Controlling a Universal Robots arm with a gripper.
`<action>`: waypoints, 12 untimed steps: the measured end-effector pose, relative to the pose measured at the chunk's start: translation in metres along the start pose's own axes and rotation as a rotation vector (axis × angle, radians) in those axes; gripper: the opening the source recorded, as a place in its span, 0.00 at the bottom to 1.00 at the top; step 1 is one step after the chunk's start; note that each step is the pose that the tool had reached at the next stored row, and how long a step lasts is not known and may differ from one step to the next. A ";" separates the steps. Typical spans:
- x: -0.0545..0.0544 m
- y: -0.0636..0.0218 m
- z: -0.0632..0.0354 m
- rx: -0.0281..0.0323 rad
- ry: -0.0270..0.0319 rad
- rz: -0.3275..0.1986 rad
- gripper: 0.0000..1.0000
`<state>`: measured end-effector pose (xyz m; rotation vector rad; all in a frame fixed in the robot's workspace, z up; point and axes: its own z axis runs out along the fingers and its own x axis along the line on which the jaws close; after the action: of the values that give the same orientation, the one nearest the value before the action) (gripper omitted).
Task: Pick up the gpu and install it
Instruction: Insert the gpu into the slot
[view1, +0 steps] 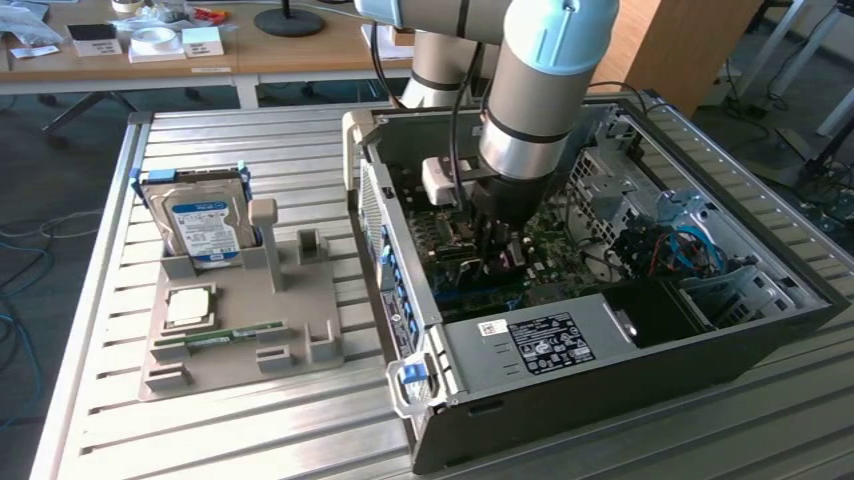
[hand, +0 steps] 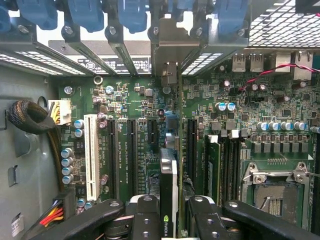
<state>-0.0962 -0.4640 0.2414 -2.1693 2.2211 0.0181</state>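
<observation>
While the arm reaches straight down into the open case, the hand is closed on the gpu, holding the card on edge between its two black fingers. From the wrist view the card sits low over the motherboard, its bracket end pointing at the rear slot covers and its lower edge lined up along one of the dark expansion slots, a few slots over from the white slot. I'd say the pick-up is done and the install is in hand: the card looks at or very near its slot, though I can't tell whether the edge connector is actually seated. My judgement is that the next move calls for a straight, even press toward the board, keeping the card square so the bracket slides into the open gap at the back of the case without catching. The wrist hangs vertical over the middle of the case. Outside the case, on the tabletop, a grey holder carries a hard drive and a memory stick.
</observation>
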 end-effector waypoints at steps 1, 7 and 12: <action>0.000 0.0002 0.0000 0.0000 0.0000 0.000 0.27; 0.000 0.0007 0.0007 -0.0003 0.0005 0.000 0.27; 0.000 0.0010 0.0018 -0.0002 0.0002 0.000 0.27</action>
<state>-0.0972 -0.4641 0.2396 -2.1697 2.2211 0.0180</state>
